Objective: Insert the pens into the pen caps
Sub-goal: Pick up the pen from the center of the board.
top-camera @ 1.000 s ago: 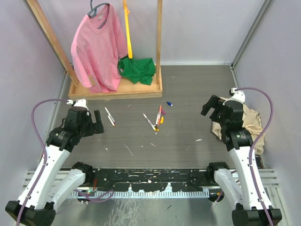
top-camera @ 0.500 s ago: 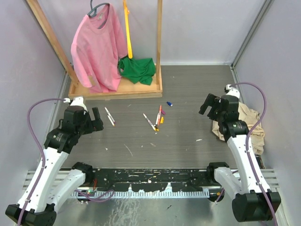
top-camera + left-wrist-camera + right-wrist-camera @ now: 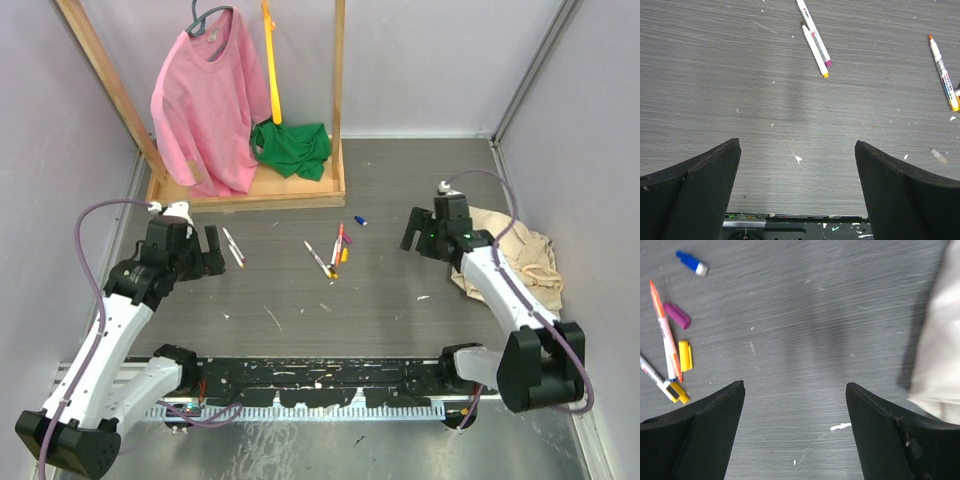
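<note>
Two white pens [image 3: 233, 247] lie side by side just right of my left gripper [image 3: 210, 252]. The left wrist view shows them as a magenta-ended pen [image 3: 813, 31] and a yellow-ended pen [image 3: 815, 52], ahead of the open, empty left gripper [image 3: 796, 144]. More pens [image 3: 330, 256] lie bunched mid-table, among them an orange pen [image 3: 665, 335]. A magenta cap [image 3: 677, 315], a yellow cap [image 3: 685, 355] and a blue cap [image 3: 691, 262] lie loose beside them. My right gripper [image 3: 795, 385] hangs open and empty to their right, above bare table, and shows as the right gripper [image 3: 412, 232] from above.
A wooden rack [image 3: 250, 190] at the back holds a pink shirt [image 3: 205, 100], a green cloth [image 3: 292, 147] and a yellow strap [image 3: 271, 70]. A beige cloth [image 3: 520, 255] lies at the right, under the right arm. White paint flecks [image 3: 797, 159] dot the grey table.
My right arm has swung left, carrying its gripper from above the beige cloth toward the table's middle. My left gripper has stayed almost in place beside the two pens. Both stay open.
</note>
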Controlling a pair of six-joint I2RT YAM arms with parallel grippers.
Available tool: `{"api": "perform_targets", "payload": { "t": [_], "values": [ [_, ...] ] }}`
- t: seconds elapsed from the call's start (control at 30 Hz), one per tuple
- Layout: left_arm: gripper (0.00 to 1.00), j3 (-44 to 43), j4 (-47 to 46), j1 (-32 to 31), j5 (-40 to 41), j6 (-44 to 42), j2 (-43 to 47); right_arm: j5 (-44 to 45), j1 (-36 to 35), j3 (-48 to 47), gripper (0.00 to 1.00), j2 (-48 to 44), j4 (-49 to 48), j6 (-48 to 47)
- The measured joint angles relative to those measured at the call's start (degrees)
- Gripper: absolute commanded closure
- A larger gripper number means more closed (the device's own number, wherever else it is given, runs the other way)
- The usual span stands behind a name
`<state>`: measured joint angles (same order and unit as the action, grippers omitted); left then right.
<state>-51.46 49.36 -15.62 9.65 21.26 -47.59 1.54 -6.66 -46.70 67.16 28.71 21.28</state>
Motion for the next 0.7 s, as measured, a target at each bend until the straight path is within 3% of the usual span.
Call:
{"api": "perform_targets", "payload": {
  "t": [0.43, 0.7],
  "values": [
    [0.02, -0.1, 0.0, 0.0, -2.6, -1.2, -3.1, 5.0, -22.0, -11.6, 0.31, 21.3, -7.2, 3.7],
    [0.02, -0.1, 0.0, 0.0, -2.6, -1.2, -3.2, 5.0, -23.8, -18.4, 0.45, 30.6, -14.1, 7.6]
  ]
}}
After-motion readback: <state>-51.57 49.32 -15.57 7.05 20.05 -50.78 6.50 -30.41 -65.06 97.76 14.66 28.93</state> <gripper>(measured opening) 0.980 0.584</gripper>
